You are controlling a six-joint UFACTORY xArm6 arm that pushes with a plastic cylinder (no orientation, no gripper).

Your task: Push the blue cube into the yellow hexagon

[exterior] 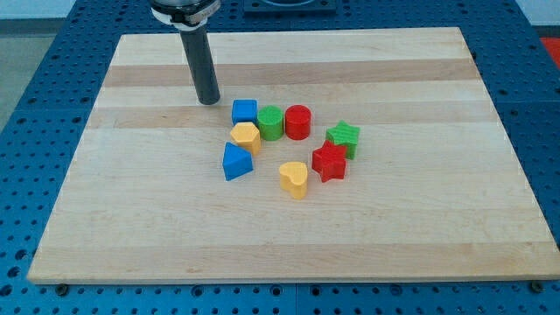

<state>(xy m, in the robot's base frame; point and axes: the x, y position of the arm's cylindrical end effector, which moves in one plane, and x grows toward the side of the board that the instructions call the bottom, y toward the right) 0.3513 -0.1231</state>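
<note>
The blue cube [244, 111] sits near the board's middle, just above the yellow hexagon [247, 137] and close to or touching it. My tip [208, 101] rests on the board up and to the left of the blue cube, a small gap away. The rod rises from the tip toward the view's top.
A green cylinder [270, 122] and a red cylinder [298, 122] stand right of the blue cube. A blue triangular block [236, 162] lies below the hexagon. A yellow heart [295, 179], a red star [330, 162] and a green star [344, 136] lie further right on the wooden board [131, 219].
</note>
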